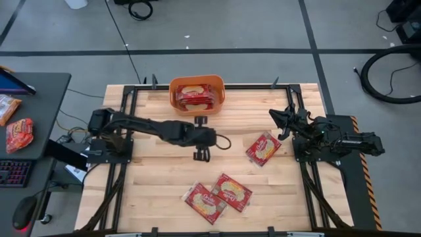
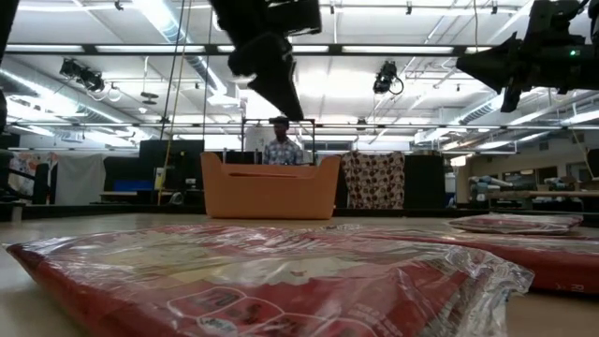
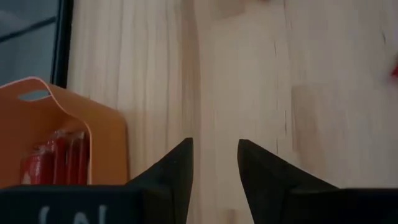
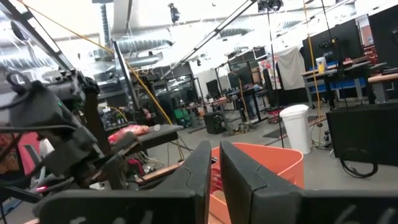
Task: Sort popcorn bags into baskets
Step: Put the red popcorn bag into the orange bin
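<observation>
The orange basket [image 1: 176, 92] stands at the table's far edge with red popcorn bags [image 1: 195, 97] inside it; the left wrist view also shows the basket [image 3: 93, 134]. Three more red bags lie flat on the wood: one right of centre [image 1: 263, 148] and two overlapping near the near edge [image 1: 231, 191] [image 1: 204, 203]. My left gripper [image 1: 202, 138] [image 3: 214, 143] hangs open and empty over bare wood just on the near side of the basket, pointing down. My right gripper [image 1: 283, 118] [image 4: 216, 146] waits raised at the table's right side, shut and empty.
A dark side desk left of the table carries two more packets [image 1: 20, 133] [image 1: 6, 105]. Black frame rails run along the table's left and right edges. Bare wood lies between the basket and the bags. A person [image 2: 281, 145] stands far behind the basket in the low view.
</observation>
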Available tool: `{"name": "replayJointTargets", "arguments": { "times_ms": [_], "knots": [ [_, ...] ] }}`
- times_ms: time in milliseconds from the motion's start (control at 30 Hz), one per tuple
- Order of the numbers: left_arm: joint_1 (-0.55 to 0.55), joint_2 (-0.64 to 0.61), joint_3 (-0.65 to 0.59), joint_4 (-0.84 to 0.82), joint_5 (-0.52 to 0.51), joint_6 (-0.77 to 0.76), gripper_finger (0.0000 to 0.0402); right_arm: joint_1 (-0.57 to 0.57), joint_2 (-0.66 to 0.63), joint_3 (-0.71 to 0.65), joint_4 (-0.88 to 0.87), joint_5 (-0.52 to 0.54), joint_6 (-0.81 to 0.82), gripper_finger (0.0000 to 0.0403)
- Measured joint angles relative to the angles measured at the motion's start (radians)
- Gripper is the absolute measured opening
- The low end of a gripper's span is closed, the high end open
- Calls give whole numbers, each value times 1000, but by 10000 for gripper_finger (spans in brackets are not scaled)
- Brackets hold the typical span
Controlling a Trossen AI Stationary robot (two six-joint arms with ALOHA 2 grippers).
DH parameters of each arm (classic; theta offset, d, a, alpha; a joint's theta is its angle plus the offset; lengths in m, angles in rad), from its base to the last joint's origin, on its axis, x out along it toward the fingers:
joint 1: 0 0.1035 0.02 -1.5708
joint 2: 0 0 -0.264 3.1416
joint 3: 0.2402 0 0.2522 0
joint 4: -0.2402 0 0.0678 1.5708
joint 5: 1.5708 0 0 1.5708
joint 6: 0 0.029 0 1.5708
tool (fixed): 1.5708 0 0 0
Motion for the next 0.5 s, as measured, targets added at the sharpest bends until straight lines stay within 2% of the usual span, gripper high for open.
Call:
{"name": "replayJointTargets", "arguments": {
  "times_ms": [200,433,500],
  "knots": [
    [11,-132,-200,240,2,0,130,0,0,0,7,0,0,39],
    [5,-270,-339,386,1,-19,130,0,0,0,27,-4,0,39],
    [-2,-307,-383,429,3,-27,130,0,0,0,78,-4,-4,39]
  ]
}}
